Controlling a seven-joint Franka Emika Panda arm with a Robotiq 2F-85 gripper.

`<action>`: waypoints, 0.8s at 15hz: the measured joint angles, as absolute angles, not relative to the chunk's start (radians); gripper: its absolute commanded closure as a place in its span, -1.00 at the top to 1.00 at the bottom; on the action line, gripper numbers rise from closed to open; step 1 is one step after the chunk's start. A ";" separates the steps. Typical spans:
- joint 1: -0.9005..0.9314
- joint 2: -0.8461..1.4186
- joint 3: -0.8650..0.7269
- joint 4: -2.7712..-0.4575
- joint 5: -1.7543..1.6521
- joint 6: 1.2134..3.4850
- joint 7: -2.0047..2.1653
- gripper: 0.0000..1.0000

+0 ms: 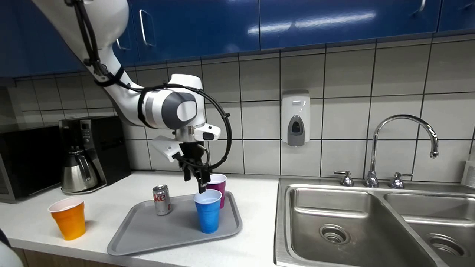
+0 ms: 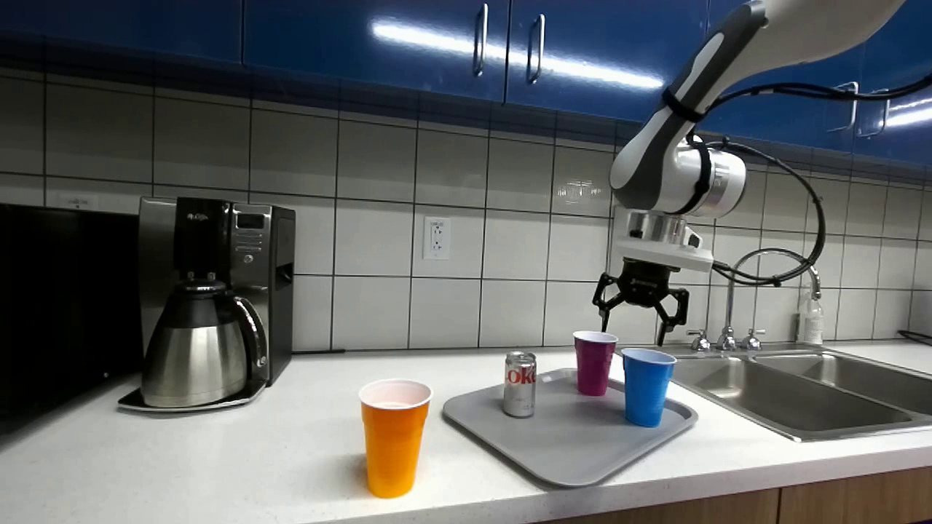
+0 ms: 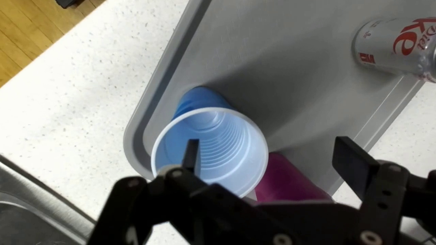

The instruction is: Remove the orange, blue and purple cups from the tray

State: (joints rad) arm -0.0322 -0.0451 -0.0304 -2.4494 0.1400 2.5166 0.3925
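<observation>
Claw spread wide above the tray

Its two fingers stand well apart. In the wrist view one of them lines up over the mouth of the blue cup; whether it touches the rim I cannot tell.

Cups come to three. Take the tray's middle, as seen in an exterior view, for the centre of a clock. The orange cup stands upright at 9 o'clock, off the tray, on the table. The blue cup stands at 3 o'clock and the purple cup at 1 o'clock, both upright on the tray, near each other but apart. One can, silver with red letters, stands toward 10 o'clock. That gives one tray carrying three things: two cups and the can.

The wrist view looks down into the blue cup, past pale ringed sides to its base. The orange cup and the purple cup are pale inside near the rim in both exterior views; their bottoms are hidden.

Farther out, between 9 and 10 o'clock, one coffee maker holds one steel jug; what is inside the jug cannot be seen. Toward 3 o'clock lies one sink with two basins and one tap at its back edge. At 10 o'clock from that tap, one soap dispenser hangs on the tiled wall; its contents cannot be seen.
</observation>
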 measured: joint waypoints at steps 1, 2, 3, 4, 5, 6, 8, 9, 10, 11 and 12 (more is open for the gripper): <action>-0.032 -0.031 -0.031 -2.446 0.134 2.525 0.392 1.00; -0.032 -0.018 -0.032 -2.442 0.128 2.532 0.392 1.00; -0.032 -0.004 -0.033 -2.437 0.122 2.539 0.392 1.00; -0.032 0.009 -0.034 -2.432 0.116 2.545 0.392 1.00; -0.032 0.023 -0.035 -2.427 0.112 2.550 0.392 1.00; -0.032 0.036 -0.036 -2.422 0.109 2.554 0.392 1.00; -0.032 0.060 -0.037 -2.411 0.108 2.560 0.392 1.00; -0.032 0.072 -0.037 -2.405 0.107 2.564 0.392 0.50; -0.031 0.083 -0.037 -2.400 0.106 2.567 0.392 0.45; -0.030 0.095 -0.037 -2.394 0.105 2.570 0.392 0.31; -0.029 0.105 -0.037 -2.388 0.104 2.571 0.392 0.12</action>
State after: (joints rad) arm -0.0289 0.1055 -0.0368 -2.3881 0.1039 2.5712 0.3925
